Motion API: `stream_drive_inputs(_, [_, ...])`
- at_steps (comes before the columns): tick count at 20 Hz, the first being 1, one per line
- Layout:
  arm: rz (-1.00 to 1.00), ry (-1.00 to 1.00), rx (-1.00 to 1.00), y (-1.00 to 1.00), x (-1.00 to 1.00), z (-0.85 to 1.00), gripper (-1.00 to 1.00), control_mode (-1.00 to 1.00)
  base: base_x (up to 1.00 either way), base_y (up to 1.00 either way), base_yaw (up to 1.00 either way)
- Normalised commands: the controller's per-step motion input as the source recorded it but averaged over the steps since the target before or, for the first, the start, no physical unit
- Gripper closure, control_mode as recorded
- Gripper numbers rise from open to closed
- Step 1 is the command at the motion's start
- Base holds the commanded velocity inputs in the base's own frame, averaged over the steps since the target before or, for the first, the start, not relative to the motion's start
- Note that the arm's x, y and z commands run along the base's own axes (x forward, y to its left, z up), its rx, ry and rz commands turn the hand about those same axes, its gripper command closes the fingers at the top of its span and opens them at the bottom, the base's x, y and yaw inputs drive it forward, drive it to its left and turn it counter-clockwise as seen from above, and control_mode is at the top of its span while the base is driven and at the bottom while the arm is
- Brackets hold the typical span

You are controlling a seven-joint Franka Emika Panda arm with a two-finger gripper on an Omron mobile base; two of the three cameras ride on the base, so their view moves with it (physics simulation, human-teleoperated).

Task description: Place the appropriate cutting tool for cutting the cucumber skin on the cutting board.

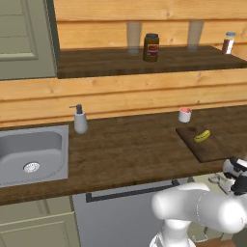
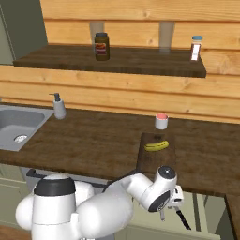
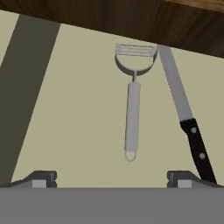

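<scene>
Peeler dead ahead of open gripper, knife alongside

Fingertips of the gripper stand wide apart at the near edge of the hand view, holding nothing. Straight ahead between them lies the peeler, a grey-handled tool resting on the pale drawer floor. Its long axis runs directly away from the gripper: handle end nearest, serrated head farthest, close under the dark edge of the surface. Just beside it, toward the right fingertip, lies a knife with black handle near and blade far, slightly angled so that its blade tip nearly meets the peeler head. Judgement: the peeler suits cucumber skin, and a straight advance should bring the handle between the fingers, though the jaws may need turning to close across it; the knife is close enough to be nudged.

From the base, the cutting board sits on the surface above and beyond the gripper, carrying the cucumber. A small cup stands past the board's far edge
</scene>
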Motion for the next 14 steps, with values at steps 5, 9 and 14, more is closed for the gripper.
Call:
stream_drive_inputs(5, [0.05,-0.1,0.0,-0.12,0.1,-0.22,-1.0,-1.0,0.0,0.0,0.0])
stream_drive_inputs(9, [0.02,-0.06,0.0,-0.06,0.14,-0.06,-1.0,-1.0,0.0,0.0,0.0])
stream_drive_inputs(14, [0.0,0.06,0.0,0.0,0.0,-0.08,-1.0,-1.0,0.0,0.0,0.0])
